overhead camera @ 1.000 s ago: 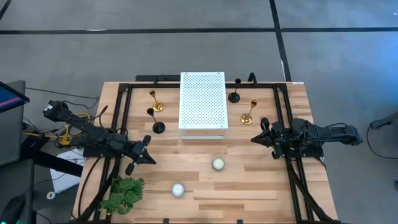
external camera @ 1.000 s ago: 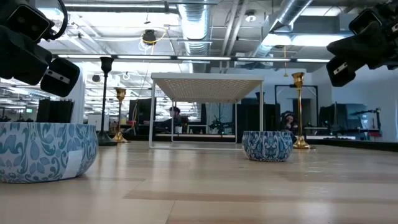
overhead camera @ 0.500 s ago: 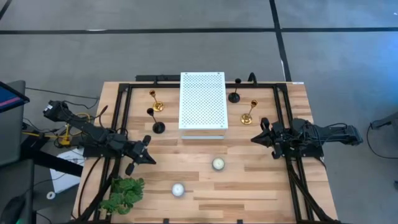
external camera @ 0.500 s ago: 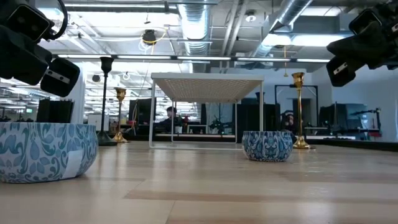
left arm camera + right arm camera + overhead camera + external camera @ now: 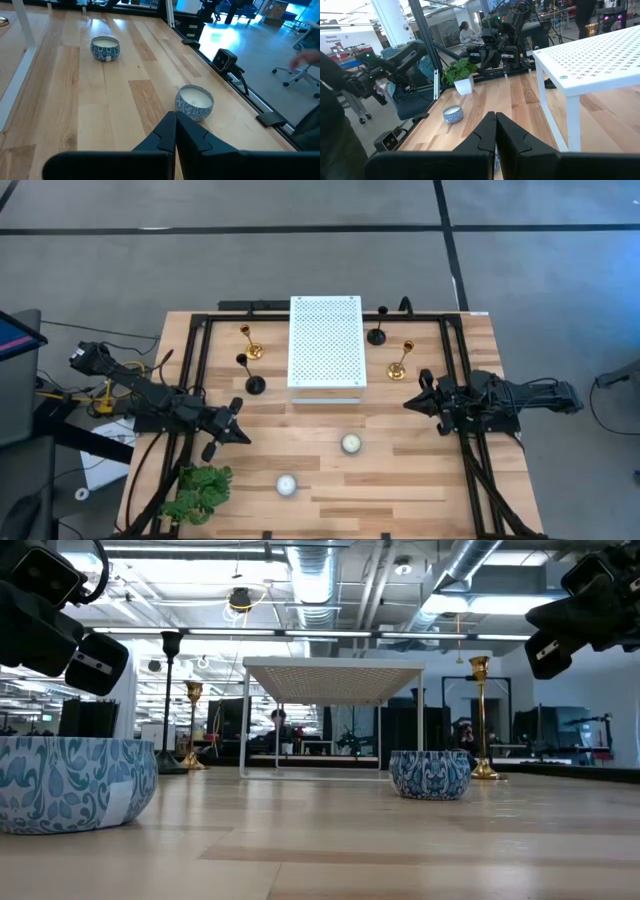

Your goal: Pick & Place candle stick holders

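Four candle stick holders stand upright on their round bases beside a white perforated stand: a gold one and a black one to its left, a black one and a gold one to its right. My left gripper is shut and empty over the table's left part, near the black holder. My right gripper is shut and empty near the right gold holder. In the low view the gold holders flank the stand.
Two blue-patterned candle bowls sit on the near middle of the table. A green leafy plant stands at the near left corner. Black frame rails run along both sides of the table.
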Robot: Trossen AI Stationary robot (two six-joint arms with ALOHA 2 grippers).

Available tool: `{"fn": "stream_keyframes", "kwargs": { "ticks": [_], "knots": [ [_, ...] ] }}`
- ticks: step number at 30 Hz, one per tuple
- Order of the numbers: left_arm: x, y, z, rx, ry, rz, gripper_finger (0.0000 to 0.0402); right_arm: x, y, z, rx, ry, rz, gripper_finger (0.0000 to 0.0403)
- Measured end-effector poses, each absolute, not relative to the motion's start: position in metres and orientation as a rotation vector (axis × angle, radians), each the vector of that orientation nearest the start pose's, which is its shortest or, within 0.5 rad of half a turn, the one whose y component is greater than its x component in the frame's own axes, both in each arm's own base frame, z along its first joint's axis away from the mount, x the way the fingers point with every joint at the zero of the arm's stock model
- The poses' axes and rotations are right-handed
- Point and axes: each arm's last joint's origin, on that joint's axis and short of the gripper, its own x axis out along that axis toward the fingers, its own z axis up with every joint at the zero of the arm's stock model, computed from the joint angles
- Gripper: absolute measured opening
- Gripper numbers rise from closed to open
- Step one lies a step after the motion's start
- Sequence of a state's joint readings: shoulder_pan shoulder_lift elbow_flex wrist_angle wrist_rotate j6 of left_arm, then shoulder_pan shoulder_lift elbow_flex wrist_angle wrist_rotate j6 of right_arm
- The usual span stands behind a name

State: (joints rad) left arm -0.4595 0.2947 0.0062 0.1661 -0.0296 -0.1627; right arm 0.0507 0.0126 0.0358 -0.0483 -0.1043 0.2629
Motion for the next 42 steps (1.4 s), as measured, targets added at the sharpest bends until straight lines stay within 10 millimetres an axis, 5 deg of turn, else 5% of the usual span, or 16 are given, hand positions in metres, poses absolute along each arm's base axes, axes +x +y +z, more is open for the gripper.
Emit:
{"fn": "stream_keyframes", "kwargs": {
  "ticks": [22,30,42],
  "knots": [
    [0.104,-0.051,0.158,-0.141,0.132,-0.421,0.0006,0.096,0.008,0.170,0.263,0.045,0.151,0.0000],
    [0.104,-0.051,0.171,-0.426,0.056,-0.431,0.0006,0.096,0.008,0.170,0.264,0.041,0.151,0.0000],
    [0.101,-0.049,0.196,-0.523,-0.181,-0.481,0.0006,0.096,0.008,0.173,0.650,0.046,0.152,0.0000]
  ]
}}
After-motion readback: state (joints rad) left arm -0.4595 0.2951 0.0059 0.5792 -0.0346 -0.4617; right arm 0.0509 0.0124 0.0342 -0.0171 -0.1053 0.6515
